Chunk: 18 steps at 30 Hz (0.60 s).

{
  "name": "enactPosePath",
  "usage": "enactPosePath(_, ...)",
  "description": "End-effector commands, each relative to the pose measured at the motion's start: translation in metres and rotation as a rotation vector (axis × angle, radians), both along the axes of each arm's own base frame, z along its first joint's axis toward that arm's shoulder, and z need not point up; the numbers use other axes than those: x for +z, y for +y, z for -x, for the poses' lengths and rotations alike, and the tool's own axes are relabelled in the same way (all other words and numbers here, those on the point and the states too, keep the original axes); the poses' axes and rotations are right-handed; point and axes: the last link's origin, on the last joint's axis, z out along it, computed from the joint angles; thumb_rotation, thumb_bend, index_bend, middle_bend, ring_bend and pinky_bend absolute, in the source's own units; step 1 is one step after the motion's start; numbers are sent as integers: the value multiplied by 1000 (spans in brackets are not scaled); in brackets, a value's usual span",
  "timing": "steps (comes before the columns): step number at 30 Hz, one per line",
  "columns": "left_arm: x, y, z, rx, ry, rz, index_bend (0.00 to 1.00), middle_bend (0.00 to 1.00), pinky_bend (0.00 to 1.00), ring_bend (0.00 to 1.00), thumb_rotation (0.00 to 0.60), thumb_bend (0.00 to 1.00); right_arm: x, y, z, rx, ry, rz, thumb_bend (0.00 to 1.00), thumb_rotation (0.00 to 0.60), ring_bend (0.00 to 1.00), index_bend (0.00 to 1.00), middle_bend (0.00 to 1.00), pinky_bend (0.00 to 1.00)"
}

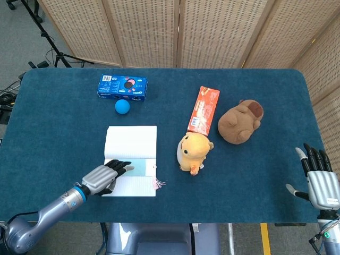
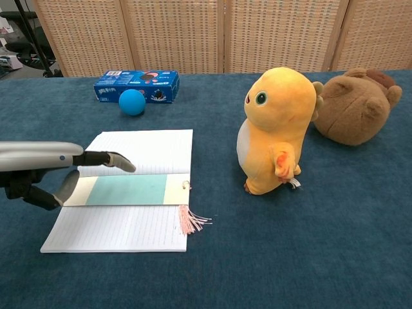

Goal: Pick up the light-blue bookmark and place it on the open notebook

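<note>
Left hand [image 2: 48,170] hangs above the left edge of the open notebook [image 2: 138,151], fingers apart and stretched toward 3 o'clock, holding nothing. From the chest view it sits clear of the page; the head view shows its fingertips [image 1: 123,165] over the bookmark's left end. Right hand [image 1: 319,180] hangs above the table's near right corner, fingers spread and upright, empty, well apart from everything else.

Light-blue bookmark [image 2: 129,190] lies flat across the notebook's middle, along the fold, its pale end at the right edge and pink tassel [image 2: 192,220] spilling off onto the blue tablecloth [image 2: 309,257].

Surroundings, taking the notebook as centre:
- 12 o'clock: blue ball [image 1: 122,107], and just beyond it, nearly touching, a blue cookie box [image 1: 122,87].
- 3 o'clock: yellow plush toy [image 2: 277,129], upright, near the notebook but apart from it.
- Beyond the yellow plush, at 1 o'clock in the head view: orange snack box [image 1: 203,110], its near end just beside the plush's head.
- Further right: brown plush toy [image 1: 240,122], lying on the cloth beside the orange box.

Nothing sits between the left hand and the bookmark. Wicker screens [image 1: 180,32] stand behind the table.
</note>
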Motion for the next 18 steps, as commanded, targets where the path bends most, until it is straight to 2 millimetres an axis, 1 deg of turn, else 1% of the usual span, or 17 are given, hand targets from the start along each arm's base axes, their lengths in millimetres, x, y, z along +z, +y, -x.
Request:
enactPosePath(1, 24, -4, 2, -9, -40, -67, 0, 0, 0, 0, 600, 850, 0, 0, 0, 0, -2, 1, 0, 600, 0, 0, 0, 0)
enactPosePath(2, 30, -5, 4, -8, -46, -89, 0, 0, 0, 0, 600, 744, 0, 0, 0, 1, -2, 1, 0, 600, 0, 0, 0, 0)
enactPosePath(4, 47, -5, 12, -8, -56, -162, 0, 0, 0, 0, 600, 361, 1, 1, -1, 3, -4, 3, 0, 600, 0, 0, 0, 0)
enactPosePath(5, 57, -6, 18, -7, -60, -216, 0, 0, 0, 0, 600, 255, 1, 1, -1, 4, -5, 4, 0, 600, 0, 0, 0, 0)
enactPosePath(6, 62, -7, 22, -6, -63, -248, 0, 0, 0, 0, 600, 139, 1, 1, -1, 4, -5, 5, 0, 600, 0, 0, 0, 0)
enactPosePath(7, 71, -8, 30, 2, -66, -310, 0, 0, 0, 0, 600, 64, 1, 1, -1, 5, -5, 5, 0, 600, 0, 0, 0, 0)
enactPosePath(9, 88, -13, 52, 45, -70, -454, 0, 0, 0, 0, 600, 13, 1, 2, -2, 9, -3, 3, 0, 600, 0, 0, 0, 0)
enactPosePath(10, 103, -19, 71, 93, -64, -569, 0, 0, 0, 0, 600, 3, 0, 3, -2, 13, 0, 1, 0, 600, 0, 0, 0, 0)
enactPosePath(11, 106, -26, 82, 102, -69, -640, 0, 0, 0, 0, 600, 1, 0, 3, -3, 16, 2, 3, 0, 600, 0, 0, 0, 0)
enactPosePath(14, 112, -35, 98, 120, -76, -735, 0, 0, 0, 0, 600, 0, 0, 4, -4, 20, 4, 8, 0, 600, 0, 0, 0, 0)
enactPosePath(18, 119, -41, 113, 158, -76, -790, 0, 0, 0, 0, 600, 0, 0, 4, -4, 26, 4, 17, 0, 600, 0, 0, 0, 0)
